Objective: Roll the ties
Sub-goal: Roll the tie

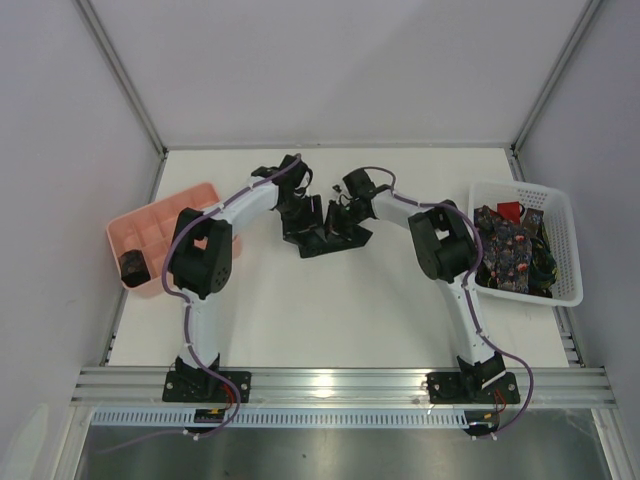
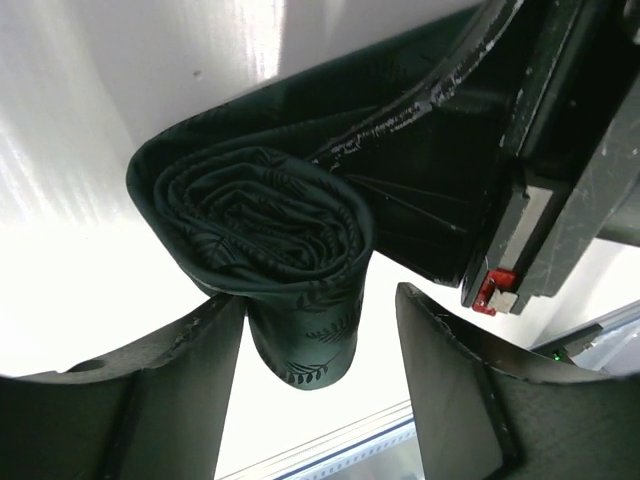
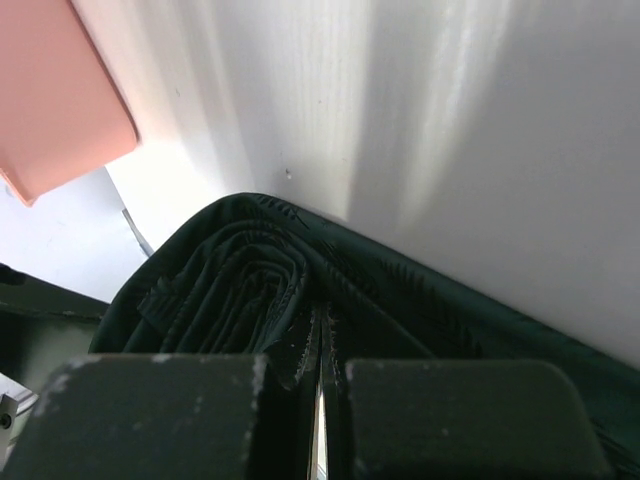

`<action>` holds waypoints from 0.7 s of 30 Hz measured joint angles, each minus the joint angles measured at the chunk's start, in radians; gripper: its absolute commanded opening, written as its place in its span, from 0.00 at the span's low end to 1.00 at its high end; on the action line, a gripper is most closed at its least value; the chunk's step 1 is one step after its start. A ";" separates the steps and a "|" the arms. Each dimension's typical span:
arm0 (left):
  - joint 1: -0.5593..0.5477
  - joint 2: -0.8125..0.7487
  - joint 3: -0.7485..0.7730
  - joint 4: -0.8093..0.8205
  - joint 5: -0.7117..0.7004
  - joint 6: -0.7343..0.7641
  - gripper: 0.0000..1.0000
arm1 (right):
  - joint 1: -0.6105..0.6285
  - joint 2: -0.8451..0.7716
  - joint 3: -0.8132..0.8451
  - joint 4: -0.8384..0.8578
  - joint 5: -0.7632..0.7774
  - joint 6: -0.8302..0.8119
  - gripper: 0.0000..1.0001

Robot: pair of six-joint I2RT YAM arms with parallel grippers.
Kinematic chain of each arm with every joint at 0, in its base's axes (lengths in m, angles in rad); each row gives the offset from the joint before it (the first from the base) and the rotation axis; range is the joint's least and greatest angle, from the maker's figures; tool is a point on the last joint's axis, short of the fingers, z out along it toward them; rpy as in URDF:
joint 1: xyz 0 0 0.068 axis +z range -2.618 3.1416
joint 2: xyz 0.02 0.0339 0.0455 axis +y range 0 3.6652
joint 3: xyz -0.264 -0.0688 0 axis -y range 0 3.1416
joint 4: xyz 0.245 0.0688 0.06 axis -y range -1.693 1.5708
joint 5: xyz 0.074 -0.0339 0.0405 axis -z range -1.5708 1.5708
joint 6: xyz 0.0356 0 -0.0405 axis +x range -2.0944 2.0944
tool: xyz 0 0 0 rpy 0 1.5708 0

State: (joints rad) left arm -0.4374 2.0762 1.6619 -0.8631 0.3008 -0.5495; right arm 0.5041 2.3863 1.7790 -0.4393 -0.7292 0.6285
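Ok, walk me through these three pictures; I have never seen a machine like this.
The machine is a left arm and a right arm, bolted at the near edge of a white table. The wide picture looks down from above; the other two come from a camera on each wrist. On the left sits a pink tray with one rolled tie in a compartment. On the right, a white basket holds loose ties. In the middle lies a dark green tie, partly coiled. The left pincer stands open around the coil; the right pincer is shut on the fabric.
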 measured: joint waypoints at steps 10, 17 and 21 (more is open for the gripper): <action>0.000 0.000 0.032 0.014 0.043 -0.005 0.73 | -0.045 0.000 0.000 0.007 0.006 0.028 0.00; 0.005 0.000 0.042 0.016 0.064 -0.027 0.74 | -0.075 0.000 0.000 0.013 0.006 0.035 0.00; 0.009 0.002 0.055 0.018 0.077 -0.036 0.73 | -0.093 0.000 0.000 0.018 0.006 0.038 0.00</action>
State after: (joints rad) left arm -0.4282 2.0785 1.7172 -0.8452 0.3782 -0.5854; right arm 0.4114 2.3863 1.7786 -0.4217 -0.7227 0.6666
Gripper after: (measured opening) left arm 0.736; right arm 0.010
